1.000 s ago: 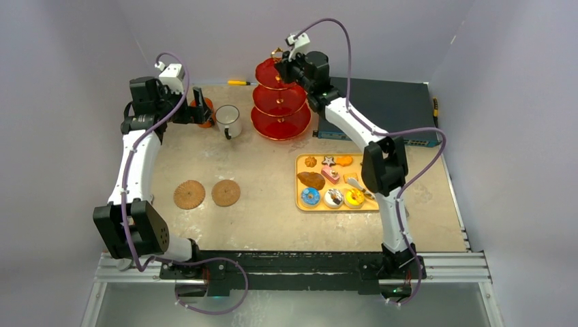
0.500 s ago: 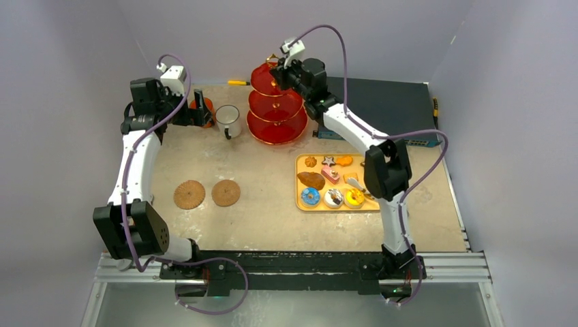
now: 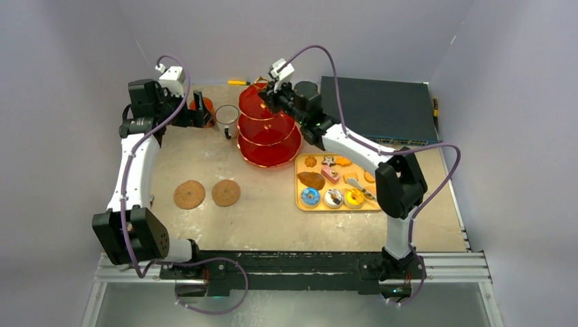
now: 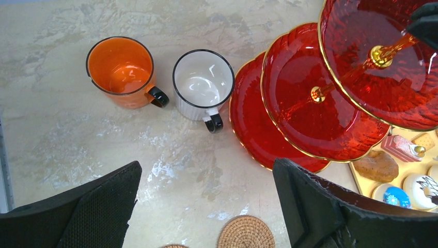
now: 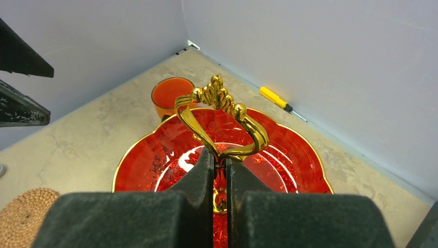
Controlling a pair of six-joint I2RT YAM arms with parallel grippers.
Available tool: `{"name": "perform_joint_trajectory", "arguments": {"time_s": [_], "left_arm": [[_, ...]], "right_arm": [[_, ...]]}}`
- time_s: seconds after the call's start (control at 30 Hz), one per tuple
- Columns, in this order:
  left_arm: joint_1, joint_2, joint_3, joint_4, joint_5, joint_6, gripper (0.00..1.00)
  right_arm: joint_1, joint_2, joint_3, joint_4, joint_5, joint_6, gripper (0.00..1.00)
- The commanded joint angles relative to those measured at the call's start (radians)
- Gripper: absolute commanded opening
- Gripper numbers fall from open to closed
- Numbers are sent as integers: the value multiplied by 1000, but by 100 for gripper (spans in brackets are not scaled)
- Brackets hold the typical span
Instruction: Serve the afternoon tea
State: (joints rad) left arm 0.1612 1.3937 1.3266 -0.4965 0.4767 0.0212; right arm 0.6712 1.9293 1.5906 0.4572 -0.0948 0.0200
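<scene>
The red three-tier stand [image 3: 268, 133] stands left of the table's back middle, tiers bare, next to the white mug [image 3: 226, 117]. My right gripper [image 3: 270, 93] is shut on the stand's gold stem just under the gold handle [image 5: 221, 106], above the top tier [image 5: 289, 160]. The orange mug [image 3: 202, 109] sits at the back left, beside the white mug [image 4: 202, 85]. My left gripper [image 3: 200, 107] hovers open and empty above the orange mug [image 4: 120, 71]. Pastries and donuts [image 3: 332, 181] lie on the yellow tray.
The yellow tray [image 3: 300, 184] lies right of centre. Two woven coasters [image 3: 189, 194] sit on the left front. A dark electronics box [image 3: 382, 109] fills the back right. A yellow screwdriver [image 3: 240, 82] lies along the back wall. Grey walls enclose the table.
My right gripper has dragged the red stand mainly toward the front, still next to the white mug. The left arm has barely moved.
</scene>
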Motion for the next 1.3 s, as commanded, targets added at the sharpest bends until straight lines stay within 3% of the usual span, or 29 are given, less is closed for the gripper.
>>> {"name": "perform_joint_trajectory", "arguments": {"time_s": [0.0, 0.3, 0.43, 0.63, 0.77, 1.0, 1.27], "left_arm": [[0, -39, -11, 1, 29, 17, 99], [0, -52, -18, -22, 63, 33, 99], [0, -67, -24, -39, 74, 46, 99], [0, -87, -33, -66, 86, 74, 99], [-10, -88, -34, -86, 101, 85, 99], [-70, -105, -28, -147, 97, 137, 99], [-155, -137, -27, -237, 75, 251, 99]], "right_arm": [[14, -67, -53, 87, 50, -2, 6], [14, -128, -129, 117, 108, -8, 64], [15, -190, -148, 67, 142, -12, 73], [13, -353, -251, -39, 197, 19, 97], [11, -448, -340, -105, 264, 58, 98], [-81, -549, -455, -411, 561, 242, 91], [-310, -725, -720, -522, 555, 416, 83]]}}
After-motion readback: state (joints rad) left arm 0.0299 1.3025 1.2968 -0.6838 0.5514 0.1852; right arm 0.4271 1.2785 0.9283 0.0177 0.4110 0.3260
